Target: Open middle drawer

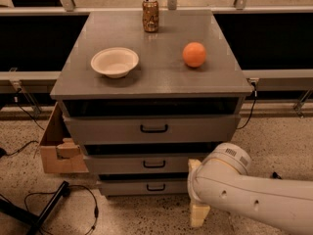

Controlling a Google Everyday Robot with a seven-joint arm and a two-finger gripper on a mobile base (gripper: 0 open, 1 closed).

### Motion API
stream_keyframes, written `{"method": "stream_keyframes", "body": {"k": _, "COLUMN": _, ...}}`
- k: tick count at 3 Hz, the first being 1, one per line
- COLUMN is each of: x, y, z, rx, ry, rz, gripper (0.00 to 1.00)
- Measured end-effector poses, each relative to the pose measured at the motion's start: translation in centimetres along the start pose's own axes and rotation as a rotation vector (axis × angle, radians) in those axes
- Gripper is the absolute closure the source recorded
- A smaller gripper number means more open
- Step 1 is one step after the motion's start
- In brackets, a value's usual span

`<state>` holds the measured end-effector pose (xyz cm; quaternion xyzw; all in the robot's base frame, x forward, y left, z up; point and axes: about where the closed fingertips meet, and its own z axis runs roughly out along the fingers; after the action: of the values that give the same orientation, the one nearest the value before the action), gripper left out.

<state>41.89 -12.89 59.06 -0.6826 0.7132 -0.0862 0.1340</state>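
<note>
The grey cabinet [151, 84] has three drawers stacked in its front. The middle drawer [122, 164] is a flat grey front with a small black handle [154, 164] at its centre, and it sits pushed in between the taller top drawer [107, 129] and the smallest bottom drawer [122, 187]. My gripper [197, 210] is low at the cabinet's front right corner, in front of the right ends of the middle and bottom drawer fronts and apart from the handle. The white arm [254, 199] reaches in from the lower right and hides most of the gripper.
On the cabinet top stand a white bowl [114, 61], an orange [194, 54] and a drink can [150, 14]. A cardboard box [56, 148] sits against the cabinet's left side. A black pole and cables [49, 207] lie on the floor at the lower left.
</note>
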Motion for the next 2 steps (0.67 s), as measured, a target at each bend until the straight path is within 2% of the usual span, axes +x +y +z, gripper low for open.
{"method": "stream_keyframes", "body": {"k": 2, "x": -1.8, "y": 0.1, "z": 8.5, "rx": -0.071, "ry": -0.063, "rz": 0.045, "gripper": 0.0}}
